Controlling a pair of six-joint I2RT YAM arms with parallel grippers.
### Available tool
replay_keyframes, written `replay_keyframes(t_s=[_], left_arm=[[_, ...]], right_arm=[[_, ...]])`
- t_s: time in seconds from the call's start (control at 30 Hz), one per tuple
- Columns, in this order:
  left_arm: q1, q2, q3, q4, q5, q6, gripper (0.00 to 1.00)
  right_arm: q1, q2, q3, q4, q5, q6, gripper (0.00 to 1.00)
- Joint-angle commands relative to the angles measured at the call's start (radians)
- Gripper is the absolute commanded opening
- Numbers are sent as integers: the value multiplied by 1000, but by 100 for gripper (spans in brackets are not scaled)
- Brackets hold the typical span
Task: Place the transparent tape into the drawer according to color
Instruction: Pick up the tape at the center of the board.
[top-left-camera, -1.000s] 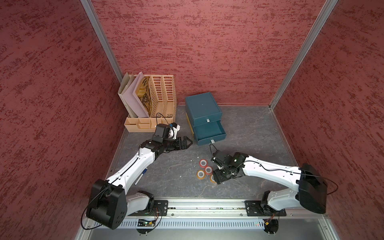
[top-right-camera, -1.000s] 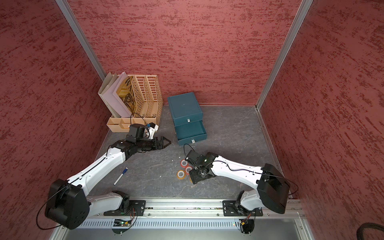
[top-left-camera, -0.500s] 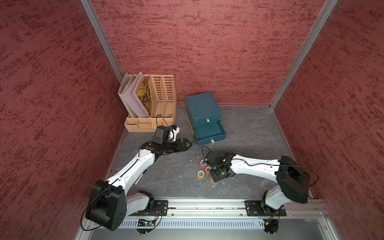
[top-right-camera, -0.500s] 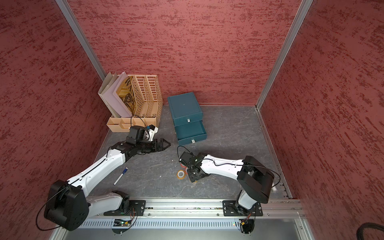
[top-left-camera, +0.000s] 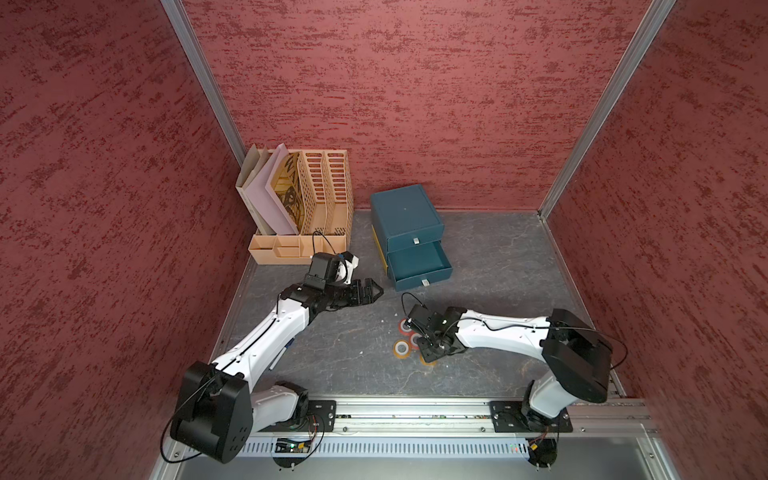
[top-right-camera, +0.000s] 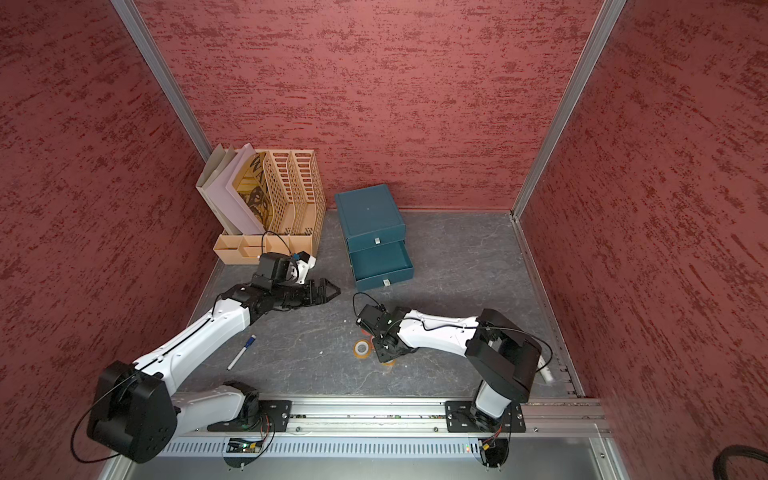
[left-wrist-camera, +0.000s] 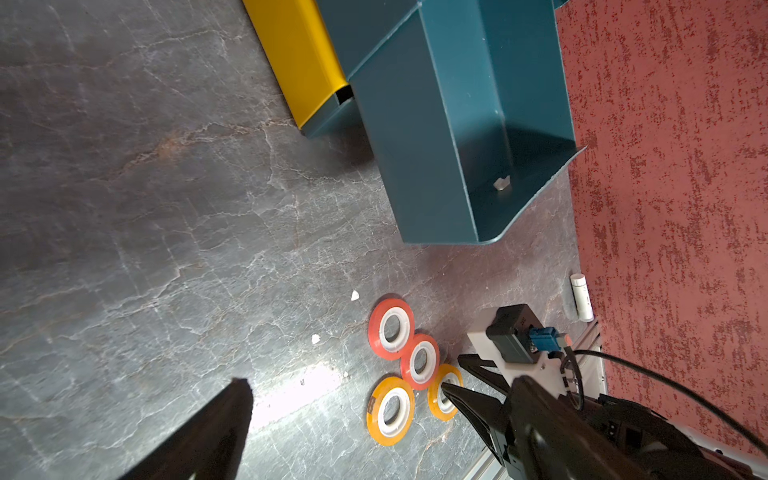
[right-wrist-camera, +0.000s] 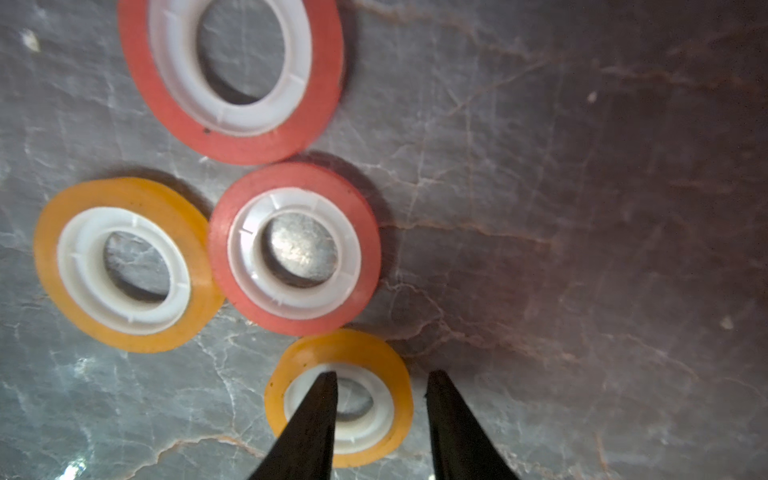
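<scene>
The right gripper (right-wrist-camera: 380, 374) has been narrowed astride the rim of the nearest orange tape roll (right-wrist-camera: 345, 345), not yet pinched; a lift is expected. The left gripper (top-left-camera: 374, 291) is spread, empty.

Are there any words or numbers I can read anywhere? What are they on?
"WA": big dark letters on the gold folder in the file rack; the letters below are unreadable.
White tube: faint marks, too small to read.
Orange tape roll: dark sticker, too blurred.
</scene>
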Motion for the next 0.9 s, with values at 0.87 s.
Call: replay_keyframes(t_s=[0.87], left_arm=[[17,-42,51,-55,-29,35,100]], right_arm=[[9,-141,-101,10,4,54,41]])
